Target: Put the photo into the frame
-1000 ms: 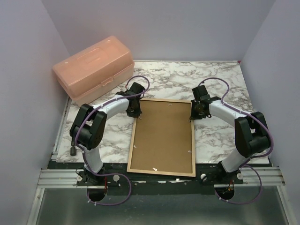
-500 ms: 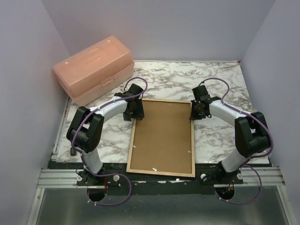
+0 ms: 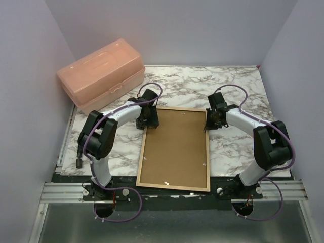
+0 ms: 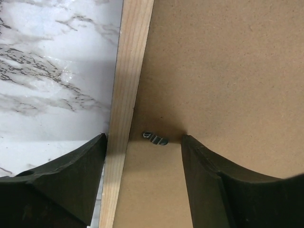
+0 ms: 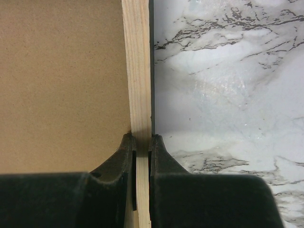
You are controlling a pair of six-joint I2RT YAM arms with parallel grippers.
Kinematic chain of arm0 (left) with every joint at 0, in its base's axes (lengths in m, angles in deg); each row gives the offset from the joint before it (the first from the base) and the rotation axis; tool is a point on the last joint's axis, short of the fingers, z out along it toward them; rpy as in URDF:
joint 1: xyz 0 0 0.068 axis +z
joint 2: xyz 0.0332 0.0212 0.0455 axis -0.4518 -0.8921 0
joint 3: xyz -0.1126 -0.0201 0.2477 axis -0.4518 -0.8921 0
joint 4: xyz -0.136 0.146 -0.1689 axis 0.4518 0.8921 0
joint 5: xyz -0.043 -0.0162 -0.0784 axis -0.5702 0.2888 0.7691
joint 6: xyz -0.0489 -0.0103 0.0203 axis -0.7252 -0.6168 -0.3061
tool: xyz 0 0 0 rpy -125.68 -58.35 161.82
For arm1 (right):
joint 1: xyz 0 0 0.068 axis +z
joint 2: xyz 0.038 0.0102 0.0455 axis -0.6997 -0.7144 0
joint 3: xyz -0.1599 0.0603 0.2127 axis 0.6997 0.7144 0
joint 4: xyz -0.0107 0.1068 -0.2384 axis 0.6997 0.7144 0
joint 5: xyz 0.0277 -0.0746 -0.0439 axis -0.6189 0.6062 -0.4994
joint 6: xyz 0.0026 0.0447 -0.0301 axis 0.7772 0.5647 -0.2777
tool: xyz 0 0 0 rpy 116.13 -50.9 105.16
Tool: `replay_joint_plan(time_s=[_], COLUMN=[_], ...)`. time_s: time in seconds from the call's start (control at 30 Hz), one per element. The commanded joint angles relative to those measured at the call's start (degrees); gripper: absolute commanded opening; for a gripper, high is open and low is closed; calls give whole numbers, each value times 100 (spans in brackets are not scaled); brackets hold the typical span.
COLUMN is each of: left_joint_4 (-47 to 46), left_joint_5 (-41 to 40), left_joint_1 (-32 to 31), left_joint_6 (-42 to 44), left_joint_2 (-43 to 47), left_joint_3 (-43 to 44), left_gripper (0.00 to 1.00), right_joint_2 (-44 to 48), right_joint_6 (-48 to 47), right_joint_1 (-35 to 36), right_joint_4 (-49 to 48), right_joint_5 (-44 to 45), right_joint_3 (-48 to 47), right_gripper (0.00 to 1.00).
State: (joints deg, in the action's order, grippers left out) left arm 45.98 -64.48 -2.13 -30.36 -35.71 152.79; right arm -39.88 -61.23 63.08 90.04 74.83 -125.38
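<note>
The frame lies back up in the middle of the table, its tan wood rails around a brown backing board. The photo is out of view. My left gripper hovers open at the frame's far left corner. In the left wrist view its jaws straddle the left rail and a small metal tab, holding nothing. My right gripper is at the far right corner. It is shut on the right rail, one finger on the board side and one on the table side.
A pink plastic box stands at the back left, close behind the left arm. A small dark object lies at the table's left edge. Marble tabletop lies bare to the right of the frame, and walls close in on three sides.
My left gripper has gone from shut to open and shifted slightly right over the frame's left rail. The right gripper and the frame have not moved.
</note>
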Motion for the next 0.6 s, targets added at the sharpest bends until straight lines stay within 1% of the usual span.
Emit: replay_joint_plan(time_s=[0.0, 0.1, 0.17, 0.33, 0.4, 0.5, 0.57], left_joint_4=[299, 352, 348, 260, 232, 176, 111], left_joint_5=[-301, -343, -391, -413, -411, -400, -354], left_joint_1=[-27, -27, -31, 24, 57, 60, 61], left_joint_6=[91, 138, 151, 182, 199, 241, 274], left_joint_2=[-272, -357, -387, -328, -286, -237, -228], left_joint_3=[172, 156, 100, -130, -203, -275, -297], left_gripper=[60, 54, 47, 23, 16, 10, 4], right_joint_2=[-14, -37, -45, -54, -59, -63, -72], right_joint_6=[101, 107, 113, 124, 128, 140, 142], right_joint_1=[21, 19, 16, 15, 18, 14, 17], right_joint_4=[-160, -160, -160, -169, -173, -194, -202], right_joint_5=[-263, -300, -309, -309, -309, -309, -482], right_joint_3=[3, -5, -19, -22, -16, 15, 23], right_gripper=[7, 7, 7, 7, 7, 7, 7])
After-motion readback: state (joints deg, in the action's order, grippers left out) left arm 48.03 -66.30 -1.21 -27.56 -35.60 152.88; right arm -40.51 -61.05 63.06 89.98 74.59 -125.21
